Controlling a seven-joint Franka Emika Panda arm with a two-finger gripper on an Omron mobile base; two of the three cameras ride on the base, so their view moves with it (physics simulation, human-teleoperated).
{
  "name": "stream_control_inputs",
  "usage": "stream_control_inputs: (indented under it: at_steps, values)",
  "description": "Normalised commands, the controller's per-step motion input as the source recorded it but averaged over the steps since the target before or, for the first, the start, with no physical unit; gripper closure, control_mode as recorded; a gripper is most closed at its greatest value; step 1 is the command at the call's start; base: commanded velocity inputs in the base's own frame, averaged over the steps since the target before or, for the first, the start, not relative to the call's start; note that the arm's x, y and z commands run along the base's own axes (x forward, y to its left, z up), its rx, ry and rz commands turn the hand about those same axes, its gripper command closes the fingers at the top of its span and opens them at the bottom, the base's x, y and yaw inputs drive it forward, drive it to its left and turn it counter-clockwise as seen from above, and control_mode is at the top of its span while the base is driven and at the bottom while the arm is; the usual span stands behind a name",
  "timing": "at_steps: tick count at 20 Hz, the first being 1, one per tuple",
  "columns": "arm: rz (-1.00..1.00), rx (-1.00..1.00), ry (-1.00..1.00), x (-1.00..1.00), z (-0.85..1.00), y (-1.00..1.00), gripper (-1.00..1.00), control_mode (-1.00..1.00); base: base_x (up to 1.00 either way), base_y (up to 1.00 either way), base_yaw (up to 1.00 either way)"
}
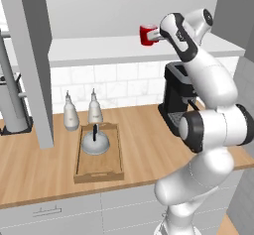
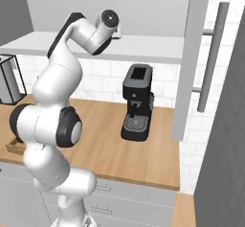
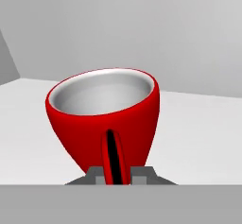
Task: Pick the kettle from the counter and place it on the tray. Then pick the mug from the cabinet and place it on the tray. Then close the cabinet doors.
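The small bright red mug with a white inside (image 3: 104, 119) is held tilted just above the pale grey shelf (image 1: 99, 48) of the open grey wall cupboard, toward its right part, high above the long light-brown wooden counter (image 1: 139, 145). Its thin red side handle (image 3: 113, 157) points straight back at the two-finger gripper (image 3: 115, 175), which reaches in level from the front; in the hand view the handle runs as an upright loop between the two dark finger tips, and the jaws look drawn in narrowly around it, pinching it. So the mug lies directly ahead of the gripper, lifted just clear of the shelf. Down on the counter, well left of and below the mug, the shallow rectangular light-wood tray (image 1: 117, 145) already carries the squat silver-grey kettle with black handle (image 1: 95, 142).
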Motion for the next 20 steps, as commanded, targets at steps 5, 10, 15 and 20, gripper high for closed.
stream_control_inputs:
  at_steps: [5,10,15,20]
  values:
    - [0.01,0.0,-0.07,-0.26,0.0,0.19,1.0,-1.0,0.0,0.0,0.0]
    - [0.03,0.0,-0.02,-0.91,0.02,0.17,1.0,-1.0,0.0,0.0,0.0]
    - [0.07,0.0,-0.02,-1.0,0.06,0.11,1.0,-1.0,0.0,0.0,0.0]
    - [0.13,-0.02,-0.01,-1.0,-0.03,0.38,1.0,-1.0,0.0,0.0,0.0]
